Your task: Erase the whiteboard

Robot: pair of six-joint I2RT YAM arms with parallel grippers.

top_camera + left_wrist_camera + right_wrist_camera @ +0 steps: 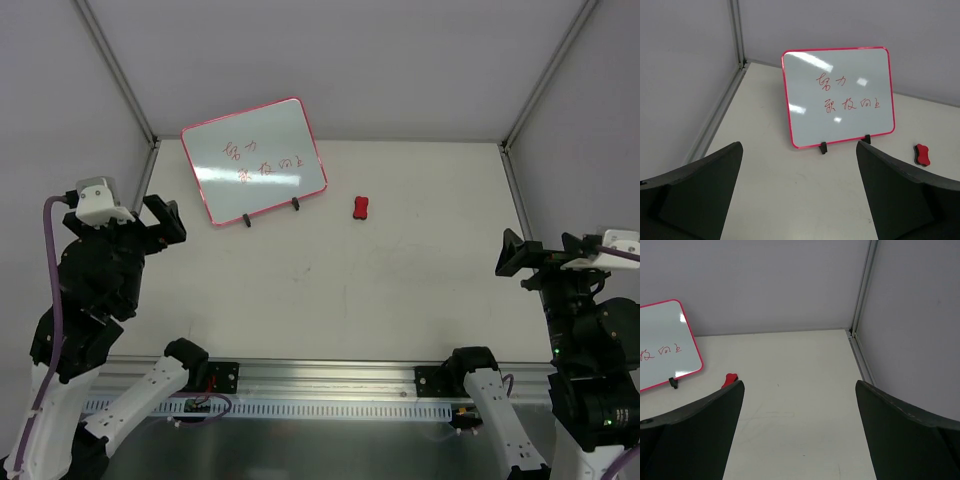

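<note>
Your left pincer [165, 222] and right pincer [540, 255] hang spread, empty; the board [255, 160] stands propped far left, writing facing you, eraser [361, 208] to its right.

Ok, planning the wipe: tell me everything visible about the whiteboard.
The whiteboard is a small glossy white rectangle with rounded corners and a thin pink-red frame. It stands tilted back on two black feet at the far left of the table, bearing two lines of red handwriting. Nothing else touches it; the red eraser lies apart to its right.
</note>
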